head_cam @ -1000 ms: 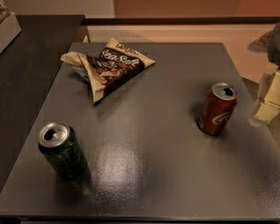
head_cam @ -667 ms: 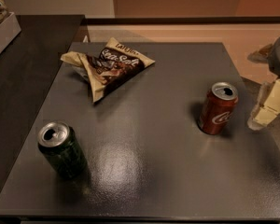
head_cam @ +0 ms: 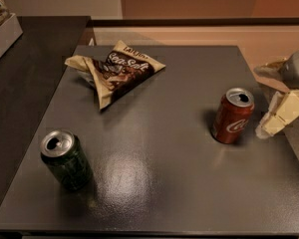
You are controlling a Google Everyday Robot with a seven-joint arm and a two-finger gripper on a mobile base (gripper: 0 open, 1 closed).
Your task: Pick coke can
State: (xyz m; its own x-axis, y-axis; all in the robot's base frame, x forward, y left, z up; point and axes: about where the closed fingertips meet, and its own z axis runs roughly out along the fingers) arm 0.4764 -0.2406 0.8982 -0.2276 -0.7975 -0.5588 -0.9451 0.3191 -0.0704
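The coke can (head_cam: 232, 115), red with white script and a silver opened top, stands upright on the right side of the dark grey table (head_cam: 159, 183). My gripper (head_cam: 276, 117) comes in from the right edge, its cream-coloured fingers (head_cam: 284, 112) just to the right of the can and apart from it. The grey wrist above it runs out of view at the right. Nothing is held.
A dark green can (head_cam: 65, 159) stands upright at the front left. A crumpled brown and cream chip bag (head_cam: 117, 69) lies at the back left of the table. A dark counter (head_cam: 25, 83) adjoins the table's left side, with a white box (head_cam: 2, 26) on it.
My gripper has moved a little lower and to the left, closer to the coke can. The cans and the bag have not moved.
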